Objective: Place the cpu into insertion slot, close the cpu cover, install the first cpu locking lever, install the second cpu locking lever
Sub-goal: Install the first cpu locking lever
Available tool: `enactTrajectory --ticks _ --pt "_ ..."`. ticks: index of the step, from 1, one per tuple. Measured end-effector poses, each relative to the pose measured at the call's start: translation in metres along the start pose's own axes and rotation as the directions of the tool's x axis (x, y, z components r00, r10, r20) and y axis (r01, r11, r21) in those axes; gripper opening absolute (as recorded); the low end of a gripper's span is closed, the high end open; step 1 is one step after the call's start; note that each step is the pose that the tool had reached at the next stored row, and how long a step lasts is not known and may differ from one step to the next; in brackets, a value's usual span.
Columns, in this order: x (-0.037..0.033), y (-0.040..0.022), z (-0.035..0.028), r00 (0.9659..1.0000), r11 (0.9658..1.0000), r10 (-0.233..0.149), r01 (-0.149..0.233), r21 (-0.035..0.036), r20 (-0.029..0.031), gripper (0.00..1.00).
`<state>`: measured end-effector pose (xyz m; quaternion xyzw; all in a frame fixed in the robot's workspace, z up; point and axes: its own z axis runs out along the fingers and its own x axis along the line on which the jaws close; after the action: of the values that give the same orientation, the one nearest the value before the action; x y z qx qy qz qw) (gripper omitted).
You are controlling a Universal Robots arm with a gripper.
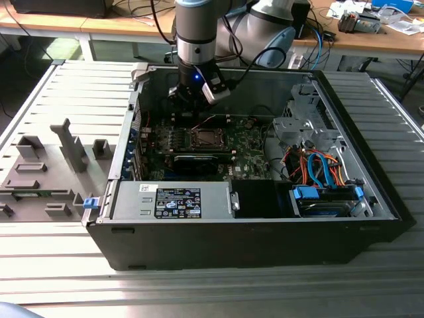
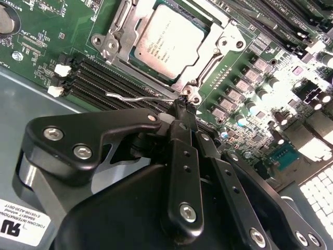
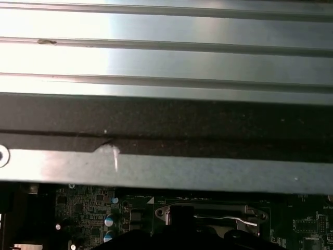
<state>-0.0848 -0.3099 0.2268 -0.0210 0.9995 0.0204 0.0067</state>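
The cpu [image 2: 166,39], a silver-topped square chip, lies in the insertion slot [image 1: 207,138] on the green board. The slot's contact field is hidden under it. The cpu cover [image 2: 221,41], a silvery frame plate, lies flat around the chip. A thin wire locking lever [image 2: 138,97] slants from the socket's corner out over the memory slots. My gripper [image 2: 183,107] is shut, and its black fingertips [image 2: 179,112] touch that lever's end at the socket corner. In the exterior view the gripper [image 1: 192,99] hangs inside the case near its far wall. The first wrist view shows the cover [image 3: 208,212] and a lever [image 3: 234,219].
Black memory slots [image 2: 104,78] lie beside the socket. A black graphics card [image 1: 195,161] sits in front of it, and a power supply [image 1: 172,199] lines the near wall. A drive cage with coloured cables [image 1: 318,165] fills the exterior view's right. Grey fixtures [image 1: 46,172] stand outside the case.
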Motion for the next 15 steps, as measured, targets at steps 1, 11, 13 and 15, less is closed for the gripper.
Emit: enactTrajectory --ticks 1,11,13,15 --pt "0.0 0.0 0.0004 1.0 1.0 0.0 0.0 0.0 0.0 0.11" --pt "0.0001 -0.0002 0.0049 1.0 1.0 0.0 0.0 0.0001 0.0 0.11" --pt "0.0001 -0.0003 0.0062 1.0 1.0 0.0 0.0 0.0 0.0 0.11" --pt "0.0001 -0.0003 0.007 1.0 1.0 0.0 0.0 0.0 0.0 0.11"
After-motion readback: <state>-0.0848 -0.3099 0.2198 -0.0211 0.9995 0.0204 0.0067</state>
